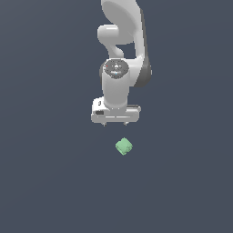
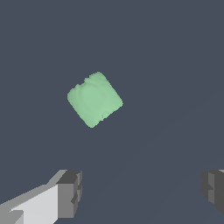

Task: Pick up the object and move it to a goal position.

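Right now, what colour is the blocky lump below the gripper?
Light green, matte and plain; the lump shows best in the wrist view.

Soft, even light is falling over everything, neither bright nor dim, and no glare is showing anywhere. The white arm (image 1: 119,59) is catching more light on its upper curves and the exterior view's left, darkening toward its right flank. The green object (image 2: 95,99) is casting no clear shadow on the dark floor (image 1: 45,182). Both pictures are looking coarse, with jagged edges, yet nothing is blurring or bending near the borders.
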Tool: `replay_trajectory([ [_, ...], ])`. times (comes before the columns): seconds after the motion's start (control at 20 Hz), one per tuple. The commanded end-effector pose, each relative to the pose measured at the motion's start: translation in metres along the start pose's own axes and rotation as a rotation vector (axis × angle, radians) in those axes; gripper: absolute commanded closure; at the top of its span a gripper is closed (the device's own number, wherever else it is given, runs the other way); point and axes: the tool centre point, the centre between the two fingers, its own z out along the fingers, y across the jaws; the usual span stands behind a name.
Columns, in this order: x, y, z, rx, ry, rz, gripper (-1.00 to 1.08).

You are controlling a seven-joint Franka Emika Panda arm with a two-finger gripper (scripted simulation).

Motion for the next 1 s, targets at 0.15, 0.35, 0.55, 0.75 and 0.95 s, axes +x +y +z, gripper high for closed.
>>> replay_trajectory([
  [0.15, 0.002, -0.001, -0.001, 0.003, 0.005, 0.006, -0.92],
  [0.35, 0.009, -0.005, -0.004, 0.013, 0.024, 0.029, -0.92],
  [0.55, 0.011, -0.006, -0.006, 0.017, 0.03, 0.037, -0.92],
  [0.75, 0.012, -0.006, -0.004, 0.015, 0.029, 0.022, -0.92],
  [0.95, 0.015, -0.008, -0.001, 0.013, 0.029, -0.018, -0.92],
])
